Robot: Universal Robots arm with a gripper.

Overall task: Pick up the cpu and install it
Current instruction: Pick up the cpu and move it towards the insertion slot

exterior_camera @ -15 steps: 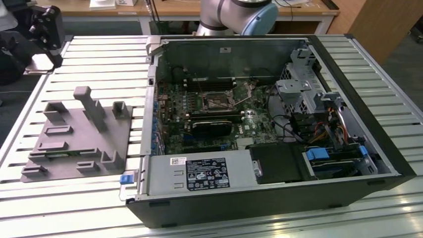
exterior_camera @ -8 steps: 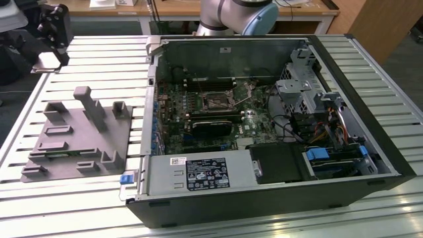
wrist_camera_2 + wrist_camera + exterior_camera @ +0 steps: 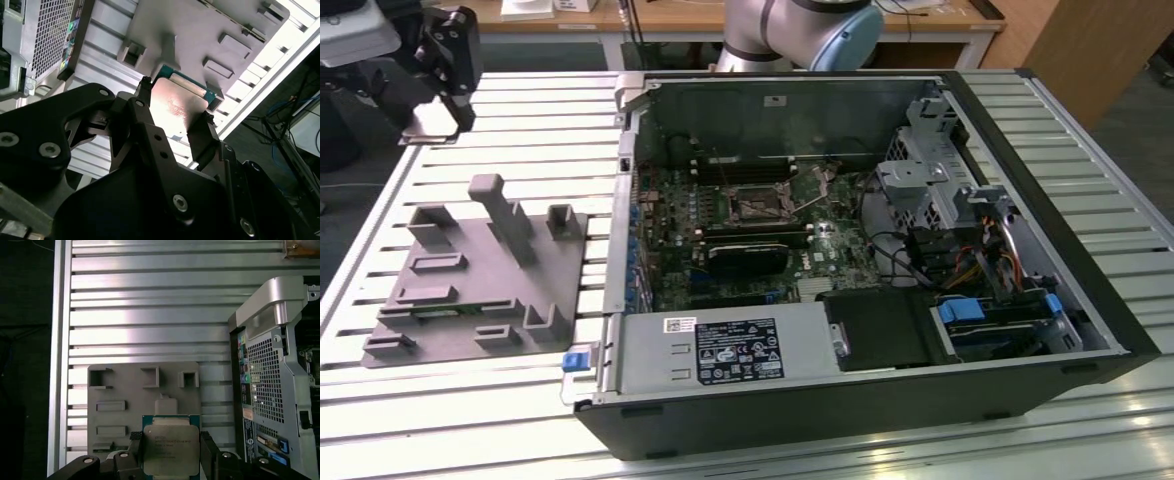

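- The cpu [image 3: 170, 450]: flat square chip with a silver-grey metal top that carries faint print and a green edge; glare washes its face out in the second wrist view [image 3: 177, 107].
- Position: held off the surface at the exterior view's upper left [image 3: 434, 122], near the grey tray [image 3: 467, 290].
- The gripper [image 3: 171, 442]: black fingers [image 3: 200, 135] clamped on two opposite edges of the cpu.
- The black socket [image 3: 758, 203] sits inside the open computer case [image 3: 854, 400], well apart from the cpu.
- Tray and case rest on a slatted metal table [image 3: 150, 305].
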